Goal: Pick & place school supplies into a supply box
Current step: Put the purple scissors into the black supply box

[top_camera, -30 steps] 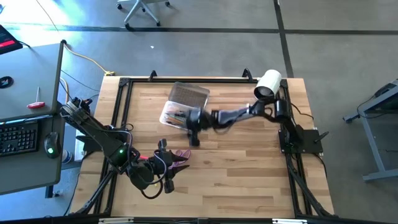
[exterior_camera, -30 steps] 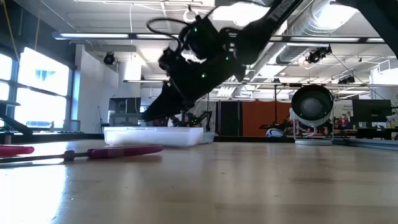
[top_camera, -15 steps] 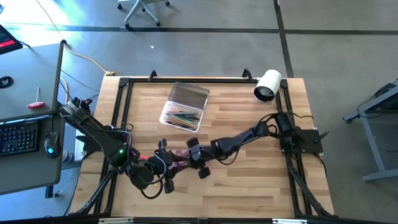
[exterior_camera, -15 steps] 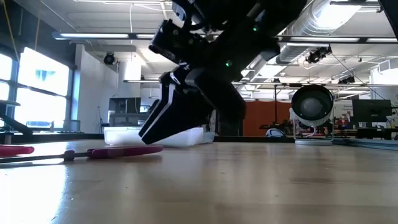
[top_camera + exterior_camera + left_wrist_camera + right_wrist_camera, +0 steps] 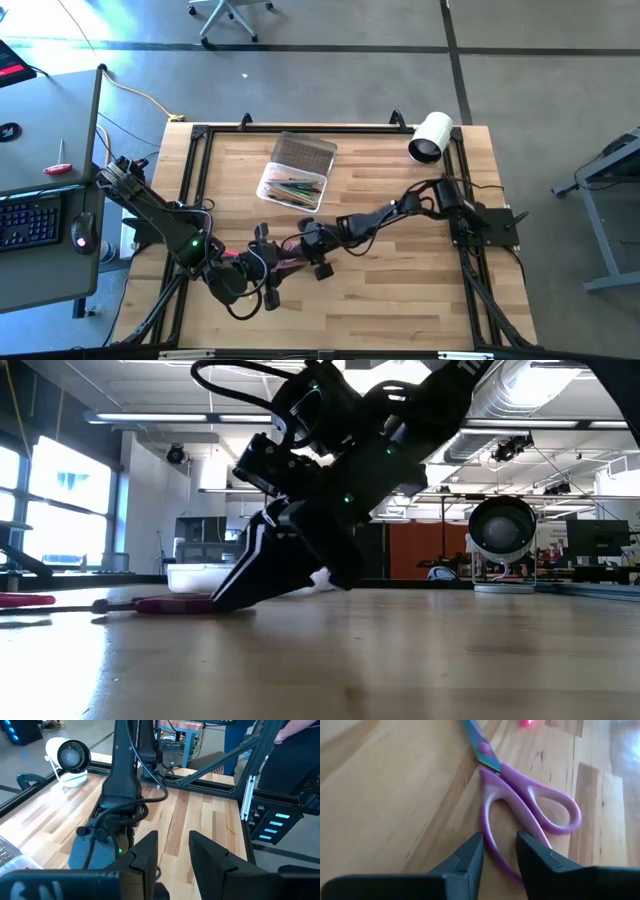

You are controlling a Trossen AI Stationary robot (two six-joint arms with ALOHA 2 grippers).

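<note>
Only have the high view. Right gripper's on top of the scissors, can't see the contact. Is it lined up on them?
Observer: Yes. Right wrist view shows the right gripper straddling one purple handle arm of the scissors, jaws open.
Operator: Tips down at the table?
Observer: Low view: its fingertips reach the tabletop; the scissors lie flat.
Operator: Left gripper holding anything?
Observer: No. Left wrist view shows the left gripper open and empty.

Scissors [image 5: 520, 810] blade tip cut off at wrist picture edge; right gripper [image 5: 499, 851] hides lower handle loop.
</note>
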